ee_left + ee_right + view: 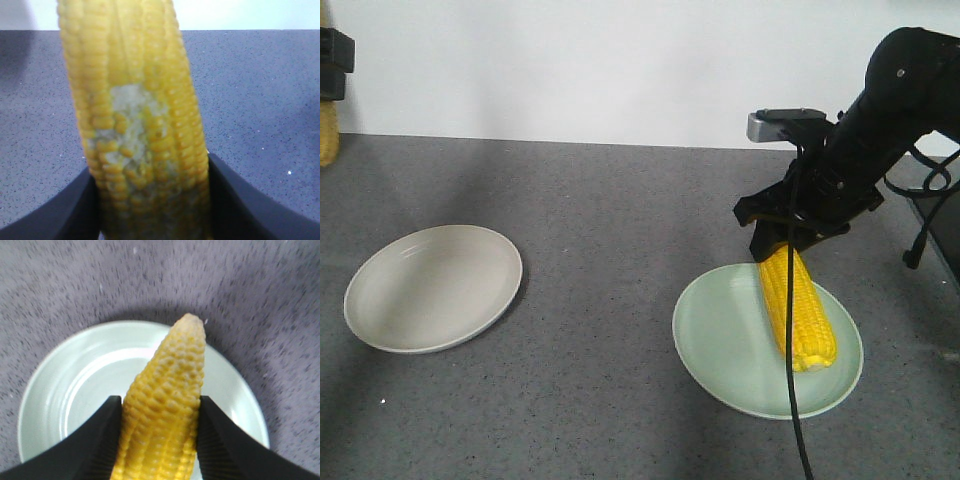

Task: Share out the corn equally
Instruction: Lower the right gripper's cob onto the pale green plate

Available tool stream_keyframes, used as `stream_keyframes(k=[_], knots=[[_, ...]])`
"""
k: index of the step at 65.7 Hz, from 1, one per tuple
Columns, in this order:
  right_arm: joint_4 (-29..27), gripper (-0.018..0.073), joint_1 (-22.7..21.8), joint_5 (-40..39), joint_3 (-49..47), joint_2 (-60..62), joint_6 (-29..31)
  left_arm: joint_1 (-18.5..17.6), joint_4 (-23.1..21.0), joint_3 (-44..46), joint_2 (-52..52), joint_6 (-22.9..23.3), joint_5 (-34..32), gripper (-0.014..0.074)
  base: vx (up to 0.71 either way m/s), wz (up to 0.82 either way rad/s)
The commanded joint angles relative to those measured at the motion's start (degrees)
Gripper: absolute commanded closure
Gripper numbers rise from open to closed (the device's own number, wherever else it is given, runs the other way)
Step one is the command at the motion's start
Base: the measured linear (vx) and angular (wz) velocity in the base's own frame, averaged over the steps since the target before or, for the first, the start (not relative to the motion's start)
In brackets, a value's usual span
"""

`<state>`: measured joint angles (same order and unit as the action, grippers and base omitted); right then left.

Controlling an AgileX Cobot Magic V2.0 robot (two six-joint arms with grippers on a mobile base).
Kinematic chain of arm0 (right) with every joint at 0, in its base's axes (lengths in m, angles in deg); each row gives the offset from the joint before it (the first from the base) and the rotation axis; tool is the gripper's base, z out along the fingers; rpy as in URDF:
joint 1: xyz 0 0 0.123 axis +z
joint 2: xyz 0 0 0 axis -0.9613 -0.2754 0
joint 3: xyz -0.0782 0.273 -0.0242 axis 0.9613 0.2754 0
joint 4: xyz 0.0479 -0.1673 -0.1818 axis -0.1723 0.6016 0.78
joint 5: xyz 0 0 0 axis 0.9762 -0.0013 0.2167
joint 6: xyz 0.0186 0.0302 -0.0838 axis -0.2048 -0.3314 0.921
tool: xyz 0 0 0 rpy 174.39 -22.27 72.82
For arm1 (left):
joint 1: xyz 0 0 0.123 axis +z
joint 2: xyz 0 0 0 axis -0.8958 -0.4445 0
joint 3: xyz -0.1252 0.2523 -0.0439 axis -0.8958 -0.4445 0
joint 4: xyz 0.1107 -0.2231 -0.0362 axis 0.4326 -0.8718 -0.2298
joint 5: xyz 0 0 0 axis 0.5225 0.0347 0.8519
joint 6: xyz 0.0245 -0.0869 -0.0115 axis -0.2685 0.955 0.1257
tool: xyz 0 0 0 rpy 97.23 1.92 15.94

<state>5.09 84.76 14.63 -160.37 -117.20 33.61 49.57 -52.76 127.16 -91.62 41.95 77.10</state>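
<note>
Corn clamped between right jaws, over plate.

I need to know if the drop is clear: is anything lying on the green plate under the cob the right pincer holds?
Nothing visible. The right pincer grips the corn cob above the green plate, whose visible surface is bare in the front and right wrist views.
</note>
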Motion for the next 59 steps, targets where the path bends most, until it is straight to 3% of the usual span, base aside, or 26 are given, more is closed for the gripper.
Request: stream_keyframes(k=[1, 30, 59], knots=[[-0.7, 0.0440, 0.0, 2.8, 1.5, 2.5, 0.4, 0.0, 0.4, 1.9, 1.5, 0.4, -4.0, 0.0593, 0.00, 0.00], [-0.8, 0.0401, 0.0, -1.1, 4.3, 2.7, 0.3, 0.0, 0.4, 1.9, 1.5, 0.4, -4.2, 0.0593, 0.00, 0.00], [-0.6, 0.0133, 0.0, -1.2, 4.3, 2.7, 0.5, 0.0, 0.4, 1.9, 1.5, 0.4, -4.2, 0.0593, 0.00, 0.00]])
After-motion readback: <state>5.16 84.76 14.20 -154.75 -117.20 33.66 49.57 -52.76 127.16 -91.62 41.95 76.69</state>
